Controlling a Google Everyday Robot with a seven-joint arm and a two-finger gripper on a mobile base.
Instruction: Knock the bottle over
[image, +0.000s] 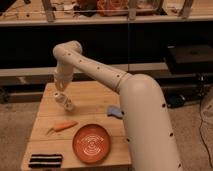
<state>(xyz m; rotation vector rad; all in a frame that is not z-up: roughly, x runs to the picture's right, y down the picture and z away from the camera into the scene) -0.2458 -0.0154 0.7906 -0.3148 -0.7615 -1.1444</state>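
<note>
1. The gripper (60, 94) hangs over the table's (95, 95) far left part, just beside the bottle (68, 104).
2. The bottle lies tilted, nearer the left edge than the right.
3. The carrot (63, 126) lies in front of the bottle, toward the left edge.
4. The plate (92, 143) sits near the front edge, right of the carrot.
5. The brush (45, 160) lies at the front left corner.
6. The cloth (114, 111) rests by the right edge.
</note>
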